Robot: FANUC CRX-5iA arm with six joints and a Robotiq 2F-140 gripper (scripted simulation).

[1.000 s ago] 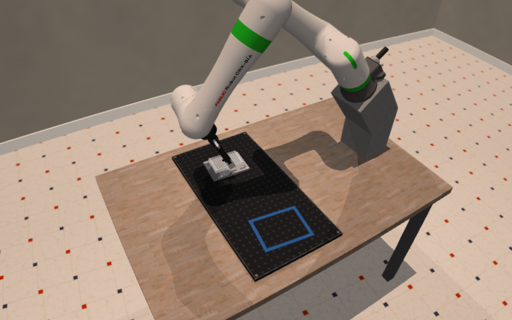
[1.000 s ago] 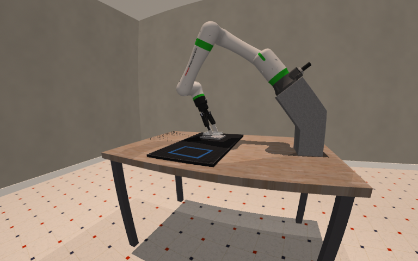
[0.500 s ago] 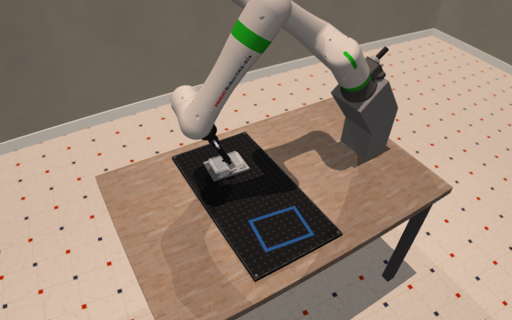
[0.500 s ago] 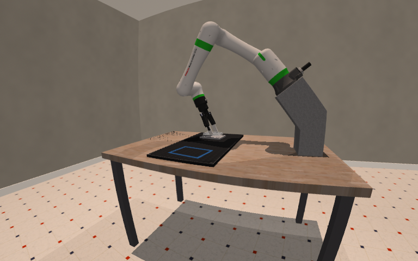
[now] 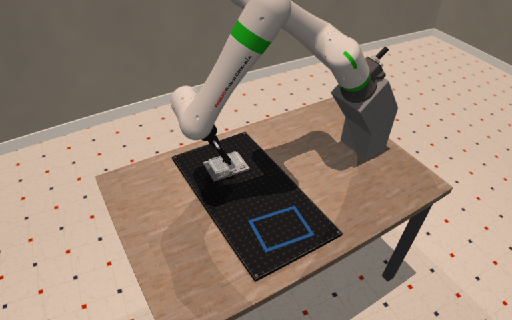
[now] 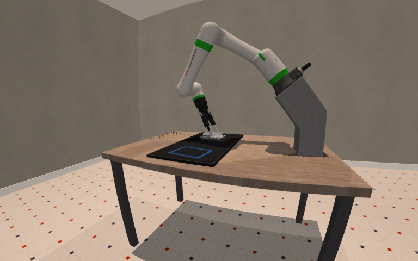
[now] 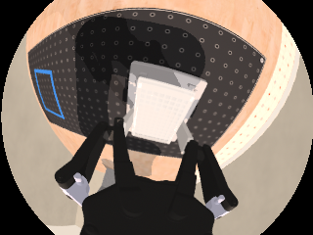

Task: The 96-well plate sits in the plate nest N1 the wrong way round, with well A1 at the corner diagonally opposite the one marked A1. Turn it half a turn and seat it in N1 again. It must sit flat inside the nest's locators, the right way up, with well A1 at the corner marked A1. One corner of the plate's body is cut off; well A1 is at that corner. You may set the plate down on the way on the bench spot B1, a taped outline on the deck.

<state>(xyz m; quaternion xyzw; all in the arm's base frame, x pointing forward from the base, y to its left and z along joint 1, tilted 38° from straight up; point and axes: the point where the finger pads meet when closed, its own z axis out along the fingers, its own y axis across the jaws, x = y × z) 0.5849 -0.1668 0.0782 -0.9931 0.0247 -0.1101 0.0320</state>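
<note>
The white 96-well plate (image 5: 225, 165) is at the plate nest N1 (image 5: 223, 173), at the far end of the black deck (image 5: 256, 201). My gripper (image 5: 228, 162) is shut on the plate by its long sides, and the arm leans over it at a tilt. In the exterior view the plate (image 6: 214, 134) is level with or just above the nest, under the fingers (image 6: 211, 126). In the wrist view the plate (image 7: 158, 110) lies between the two fingers, over the grey nest. I cannot tell which corner is cut off.
The bench spot B1 (image 5: 281, 228) is a blue taped outline at the near end of the deck, and it shows in the exterior view (image 6: 190, 151) and in the wrist view (image 7: 49, 92). The grey robot pedestal (image 5: 368, 121) stands at the table's far right.
</note>
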